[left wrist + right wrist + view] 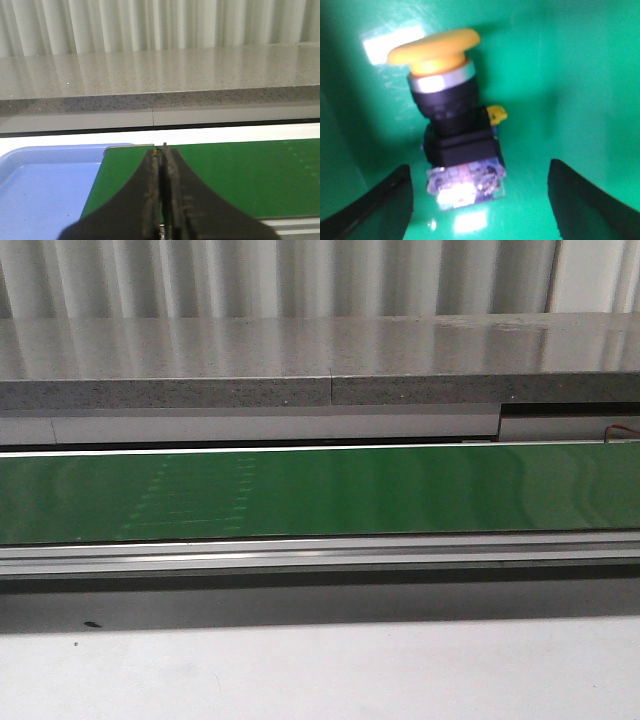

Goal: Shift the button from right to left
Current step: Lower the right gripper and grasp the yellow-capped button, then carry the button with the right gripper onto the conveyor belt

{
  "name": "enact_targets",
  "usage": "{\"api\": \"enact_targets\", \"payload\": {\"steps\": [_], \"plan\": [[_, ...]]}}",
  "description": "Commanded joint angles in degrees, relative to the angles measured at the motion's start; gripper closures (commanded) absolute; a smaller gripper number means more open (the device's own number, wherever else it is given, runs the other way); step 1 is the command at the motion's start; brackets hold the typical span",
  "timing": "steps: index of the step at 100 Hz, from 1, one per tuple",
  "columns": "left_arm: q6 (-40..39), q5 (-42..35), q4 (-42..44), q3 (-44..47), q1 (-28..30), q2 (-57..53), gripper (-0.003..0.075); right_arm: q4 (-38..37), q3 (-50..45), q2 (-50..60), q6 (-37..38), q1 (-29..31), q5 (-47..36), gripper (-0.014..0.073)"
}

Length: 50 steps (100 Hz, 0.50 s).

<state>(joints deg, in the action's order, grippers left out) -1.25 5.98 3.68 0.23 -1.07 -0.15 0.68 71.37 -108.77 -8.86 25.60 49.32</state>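
The button (pixel 451 120) lies on its side on the green belt in the right wrist view: yellow mushroom cap, black collar, blue-grey contact block. My right gripper (pixel 480 200) is open, its two dark fingers on either side of the contact block, not touching it. My left gripper (pixel 161 150) is shut and empty above the green belt's end, beside a blue tray (pixel 45 190). In the front view neither gripper nor the button shows.
The long green conveyor belt (pixel 320 490) runs across the front view, with a metal rail in front. A grey speckled counter (pixel 300 360) stands behind it. White table surface (pixel 320 670) lies in front. The blue tray sits at the belt's left end.
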Motion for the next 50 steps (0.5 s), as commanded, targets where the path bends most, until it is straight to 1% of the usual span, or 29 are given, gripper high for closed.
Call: {"api": "enact_targets", "payload": {"steps": [1,9,14,21,26,33,38,50], "plan": [[-0.4,-4.4,-0.6,2.2,0.0,-2.0,0.0741,0.2,1.6,2.1,-1.3,0.2,-2.1,0.0034],[-0.4,-4.4,-0.6,2.2,0.0,-2.0,0.0741,0.3,1.6,1.4,-1.3,0.2,-2.4,0.0037],[-0.4,-4.4,-0.6,2.2,0.0,-2.0,0.0741,0.4,1.6,1.1,-1.7,0.2,-2.4,0.0075],[-0.4,-4.4,-0.6,2.2,0.0,-2.0,0.0741,0.5,1.6,0.8,-1.7,0.2,-2.4,0.0201],[-0.4,-4.4,-0.6,2.2,0.0,-2.0,0.0741,0.6,1.6,0.8,-1.7,0.2,-2.7,0.0325],[-0.4,-4.4,-0.6,2.2,0.0,-2.0,0.0741,0.7,1.6,0.8,-1.7,0.2,-3.3,0.0440],[-0.4,-4.4,-0.6,2.2,0.0,-2.0,0.0741,0.7,1.6,0.8,-1.7,0.2,-3.5,0.0470],[-0.4,-4.4,-0.6,2.2,0.0,-2.0,0.0741,0.8,1.6,1.5,-1.7,0.2,-3.1,0.0472]]}}
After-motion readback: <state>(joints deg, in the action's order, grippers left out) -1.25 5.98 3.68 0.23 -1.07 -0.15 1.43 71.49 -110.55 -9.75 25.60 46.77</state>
